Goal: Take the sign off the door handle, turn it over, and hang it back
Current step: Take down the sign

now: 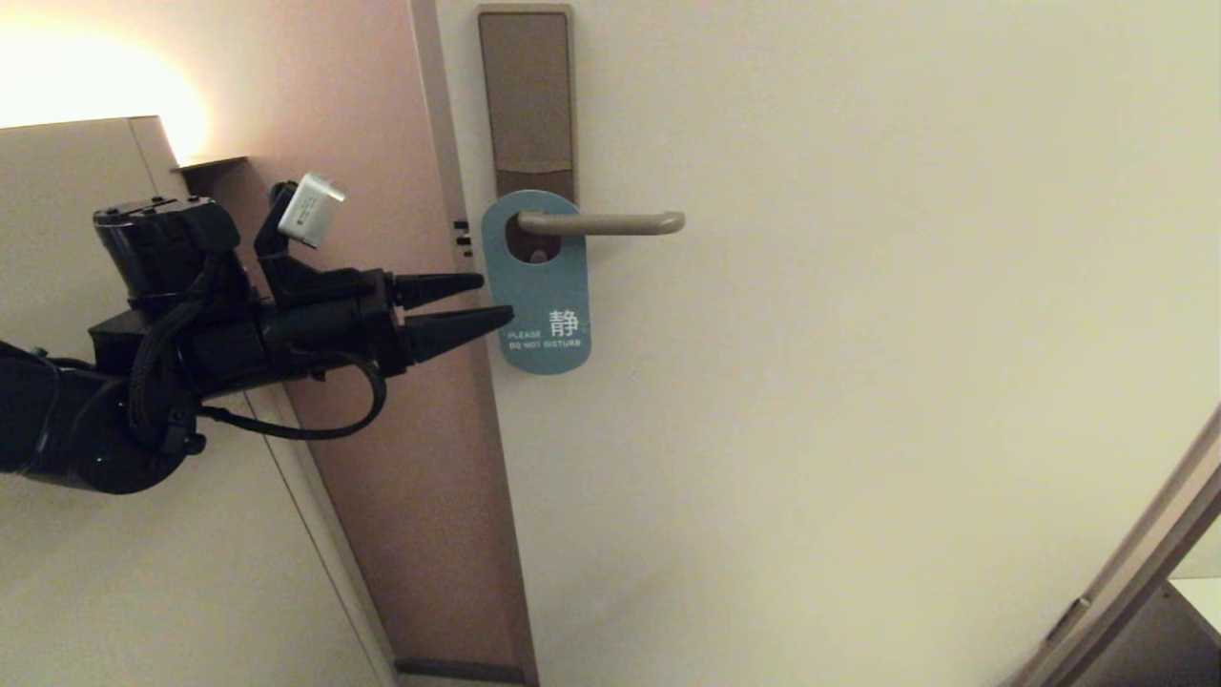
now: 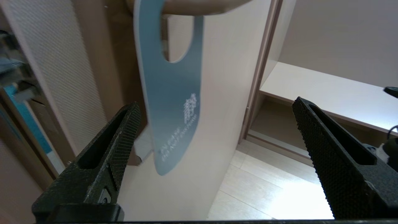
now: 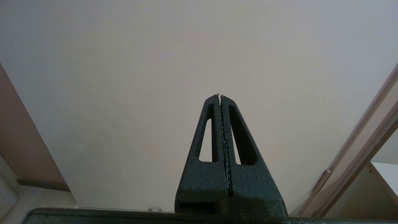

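Beige door [image 1: 858, 382], teal sign [image 1: 541, 305] "DO NOT DISTURB"

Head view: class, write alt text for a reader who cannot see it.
A teal-blue sign reading "PLEASE DO NOT DISTURB" hangs by its oval hole on the door handle, a slim lever on a pale door. The left gripper reaches in from the left, jaws open, tips at the sign's left edge. The right gripper is not shown.
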